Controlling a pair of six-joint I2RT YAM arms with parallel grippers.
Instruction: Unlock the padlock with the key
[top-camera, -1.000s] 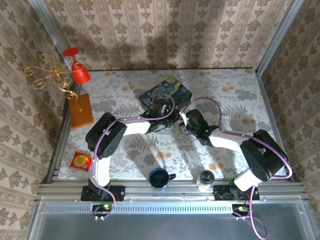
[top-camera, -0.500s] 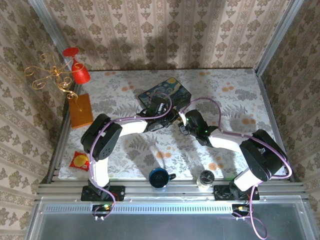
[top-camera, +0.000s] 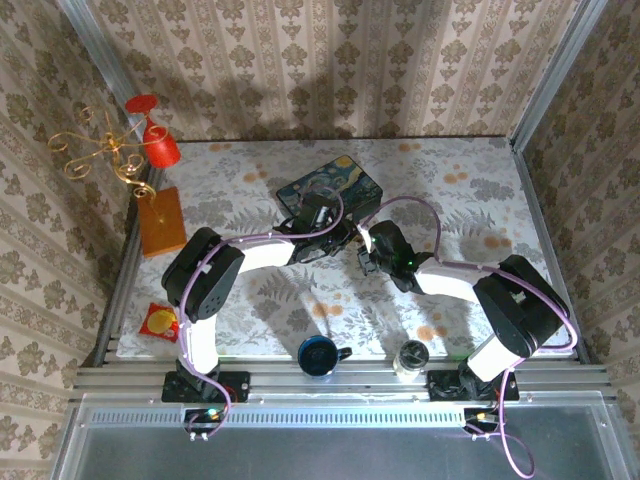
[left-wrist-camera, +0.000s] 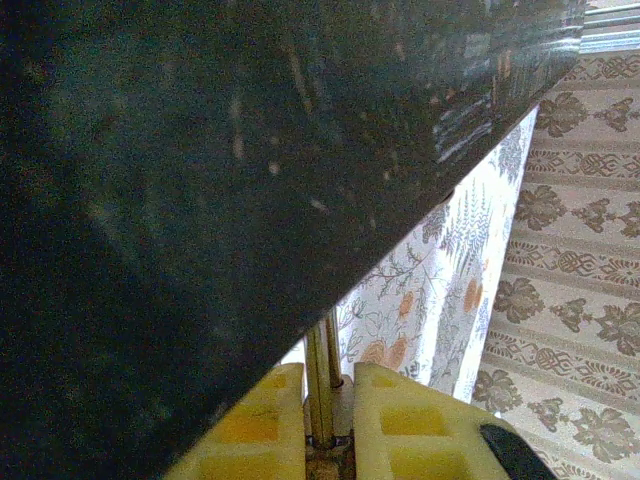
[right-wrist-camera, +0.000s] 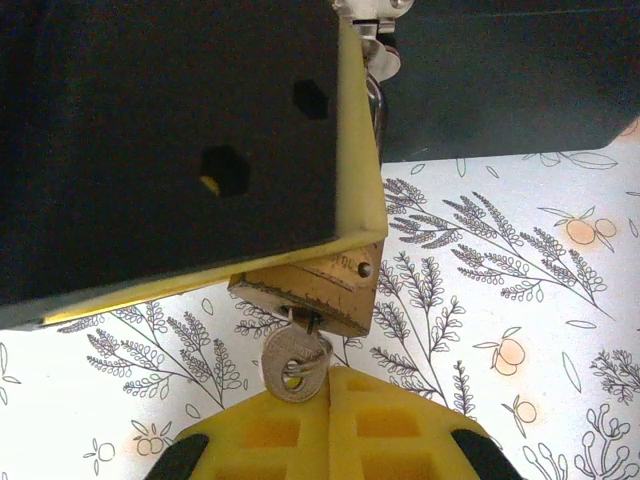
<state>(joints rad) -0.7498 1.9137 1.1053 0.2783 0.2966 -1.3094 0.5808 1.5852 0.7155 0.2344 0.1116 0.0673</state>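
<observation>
The padlock (right-wrist-camera: 305, 290) is held above the surface (right-wrist-camera: 520, 300) (by its brass body) in the closed left gripper (left-wrist-camera: 322, 378), with the key (right-wrist-camera: 290, 365) seated in its underside. The right gripper (right-wrist-camera: 328, 390) is closed at the key's head, though a true pinch cannot be confirmed. If a turn is tried, the key may be lost from the gripper, or the padlock twisted in the left gripper.

Bright, even light came from above, leaving soft shadows on the table (top-camera: 480, 190). In the left wrist view a close dark surface (left-wrist-camera: 200, 180) was blurred, with faint glare along its edge.
</observation>
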